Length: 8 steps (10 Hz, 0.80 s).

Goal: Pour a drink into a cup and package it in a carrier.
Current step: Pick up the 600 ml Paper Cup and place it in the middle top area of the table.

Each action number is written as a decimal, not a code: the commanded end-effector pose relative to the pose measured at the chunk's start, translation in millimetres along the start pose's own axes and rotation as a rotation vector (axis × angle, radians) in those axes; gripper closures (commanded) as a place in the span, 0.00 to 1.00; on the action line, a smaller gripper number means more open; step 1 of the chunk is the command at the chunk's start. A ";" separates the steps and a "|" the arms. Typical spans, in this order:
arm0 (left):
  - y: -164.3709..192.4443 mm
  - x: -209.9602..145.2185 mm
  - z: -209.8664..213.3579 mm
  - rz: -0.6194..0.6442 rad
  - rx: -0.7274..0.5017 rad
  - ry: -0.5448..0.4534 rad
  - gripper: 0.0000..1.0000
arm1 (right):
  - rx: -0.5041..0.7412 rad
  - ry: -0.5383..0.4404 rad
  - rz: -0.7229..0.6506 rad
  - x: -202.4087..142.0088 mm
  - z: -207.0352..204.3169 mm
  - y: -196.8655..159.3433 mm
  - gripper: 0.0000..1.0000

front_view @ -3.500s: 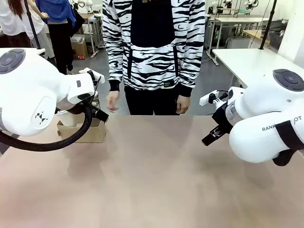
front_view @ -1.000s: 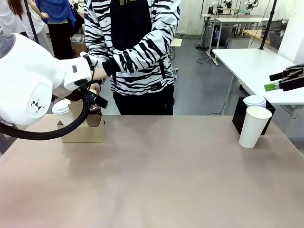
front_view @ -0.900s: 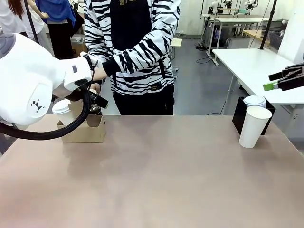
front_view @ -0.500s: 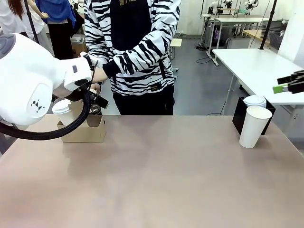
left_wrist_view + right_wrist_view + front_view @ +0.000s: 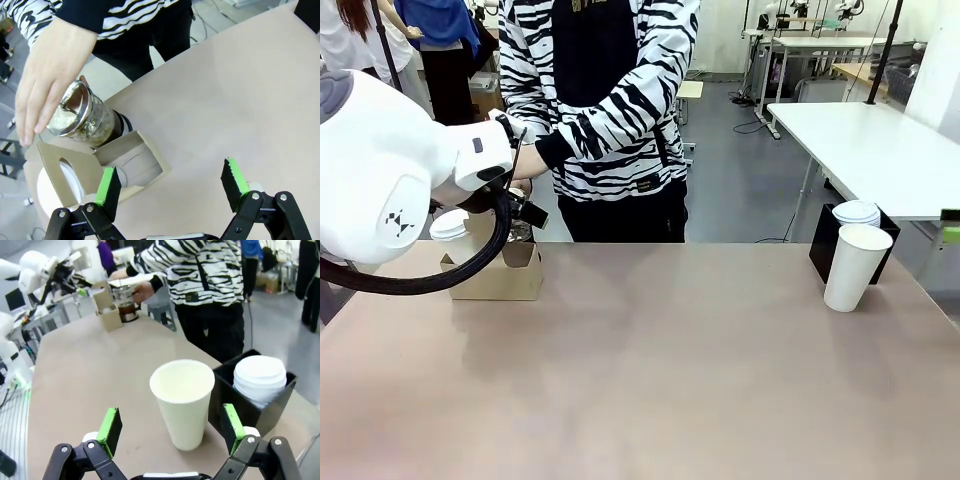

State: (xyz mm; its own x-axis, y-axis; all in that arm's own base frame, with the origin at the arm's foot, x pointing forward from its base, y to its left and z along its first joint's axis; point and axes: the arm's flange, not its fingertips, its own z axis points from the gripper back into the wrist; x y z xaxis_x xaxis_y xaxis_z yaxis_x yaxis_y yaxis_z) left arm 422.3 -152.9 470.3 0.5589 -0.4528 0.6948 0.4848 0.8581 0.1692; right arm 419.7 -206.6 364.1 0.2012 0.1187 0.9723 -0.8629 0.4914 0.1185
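White paper cup [image 5: 182, 395] stands just ahead of the right hand [image 5: 170, 424], whose fingers [image 5: 109, 427] gape empty.

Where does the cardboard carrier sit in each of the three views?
Front view: carrier, far left, mid-height.
Left wrist view: carrier, lower left.
Right wrist view: carrier, small, upper left.
Shared landmark: the glass jug right beside it, at the person's hand.
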 end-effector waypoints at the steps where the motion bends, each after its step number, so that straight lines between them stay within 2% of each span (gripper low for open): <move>1: 0.6 0.2 1.1 0.002 0.000 -0.002 0.00 | 0.022 -0.070 0.040 -32.8 -6.2 -23.0 0.00; 3: 0.6 0.2 1.1 0.002 0.000 -0.002 0.00 | -0.051 -0.106 0.081 -61.2 -14.7 -26.9 0.00; 4: 0.6 0.2 1.1 0.002 0.000 -0.002 0.00 | 0.005 -0.046 0.019 -47.8 -5.4 -11.9 0.00; 6: 0.6 0.2 1.1 0.002 0.000 -0.002 0.00 | 0.005 -0.046 0.019 -47.8 -5.4 -11.9 0.00; 7: 0.6 0.2 1.1 0.002 0.000 -0.002 0.00 | -0.010 -0.061 0.029 -64.4 -9.7 -16.9 0.00; 8: 0.6 0.2 1.1 0.002 0.000 -0.002 0.00 | -0.046 -0.058 0.085 -64.6 -24.7 -11.5 0.00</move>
State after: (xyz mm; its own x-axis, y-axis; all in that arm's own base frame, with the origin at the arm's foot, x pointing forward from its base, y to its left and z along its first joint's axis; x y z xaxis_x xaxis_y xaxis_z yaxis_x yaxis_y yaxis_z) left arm 422.3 -152.9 470.3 0.5589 -0.4528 0.6946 0.4849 0.8580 0.1692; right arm 425.7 -212.5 300.0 0.1365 0.0917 0.9864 -0.8648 0.4967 0.0735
